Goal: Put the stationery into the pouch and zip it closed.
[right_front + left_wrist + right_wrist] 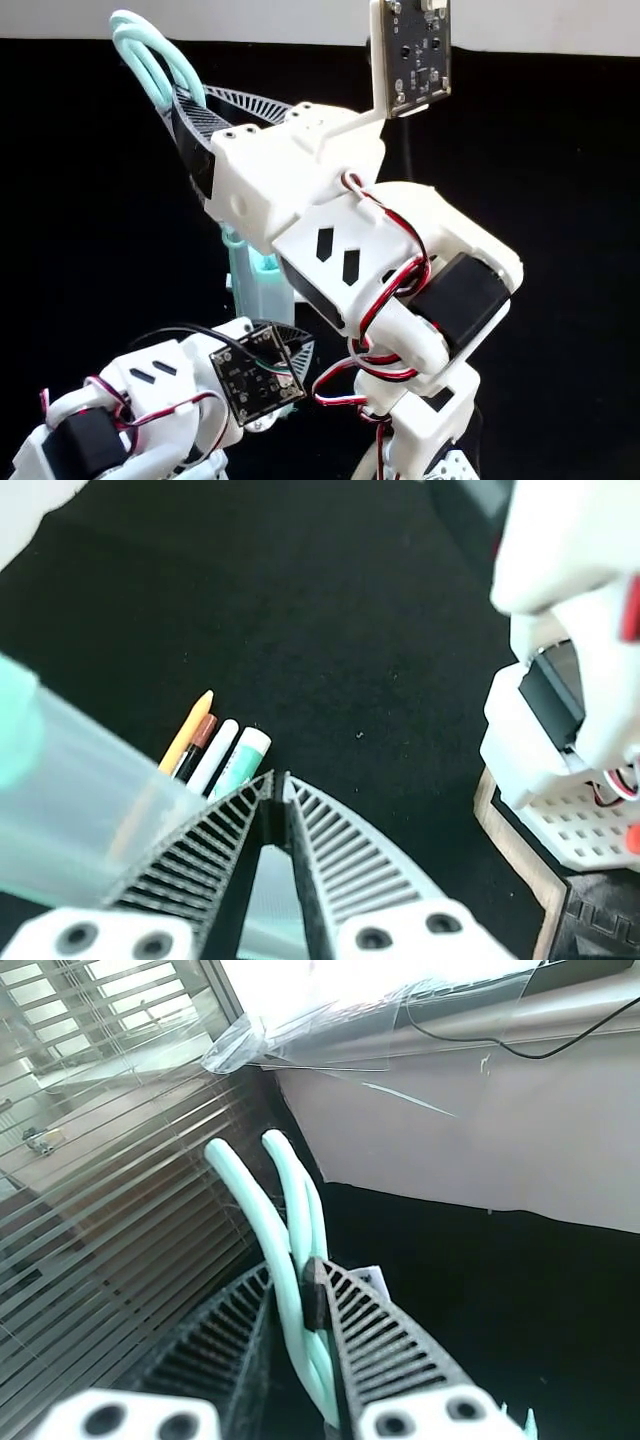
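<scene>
Pens (pixel 215 745) poke from the clear mint pouch (pixel 70 800) over the black table (pixel 350 630), the left gripper (pixel 277 778) with fingertips together at the pouch's edge, the right gripper (pixel 300 1285) held high, clamped on the pouch's loop (pixel 298 1205).

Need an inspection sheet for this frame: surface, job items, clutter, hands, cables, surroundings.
Surface: black table cover.
Job's things: translucent mint pouch, with its mint loop held up high. Four pens poke past the pouch edge; cannot tell if they are inside. Zip not visible.
Clutter: nothing seen.
Hands: right hand shut on the loop. Left hand shut, tips together beside the pouch; cannot tell if it pinches anything.
Cables: red, white and black servo wires on the right arm; black cable on the ledge.
Surroundings: blinds, white wall, plastic sheet.
</scene>
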Available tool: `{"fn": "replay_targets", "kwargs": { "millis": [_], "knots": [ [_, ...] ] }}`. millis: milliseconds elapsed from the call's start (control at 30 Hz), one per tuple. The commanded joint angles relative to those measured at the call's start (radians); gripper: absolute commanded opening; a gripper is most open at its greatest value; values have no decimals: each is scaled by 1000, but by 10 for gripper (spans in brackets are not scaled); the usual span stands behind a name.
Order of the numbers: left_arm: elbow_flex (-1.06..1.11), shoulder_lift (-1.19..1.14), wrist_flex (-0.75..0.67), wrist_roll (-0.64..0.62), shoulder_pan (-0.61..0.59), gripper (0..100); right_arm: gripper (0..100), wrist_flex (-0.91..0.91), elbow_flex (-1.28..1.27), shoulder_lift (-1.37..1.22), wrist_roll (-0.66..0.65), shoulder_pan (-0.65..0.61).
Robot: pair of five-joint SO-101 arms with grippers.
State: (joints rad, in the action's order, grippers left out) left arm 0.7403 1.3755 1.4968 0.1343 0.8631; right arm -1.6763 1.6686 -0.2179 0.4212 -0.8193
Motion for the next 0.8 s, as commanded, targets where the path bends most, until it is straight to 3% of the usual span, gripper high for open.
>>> {"fn": "replay_targets", "kwargs": {
  "millis": [0,267,633,767],
  "knots": [
    [-30,19,26,8,-33,7,8,22,88,10,-12,16],
    [-30,194,21,97,-297,7,8,22,88,12,-12,16],
    [-31,223,21,98,-406,7,8,13,88,47,-14,13],
    [-31,223,-12,103,-499,7,8,7,88,96,-37,16]
  ]
}}
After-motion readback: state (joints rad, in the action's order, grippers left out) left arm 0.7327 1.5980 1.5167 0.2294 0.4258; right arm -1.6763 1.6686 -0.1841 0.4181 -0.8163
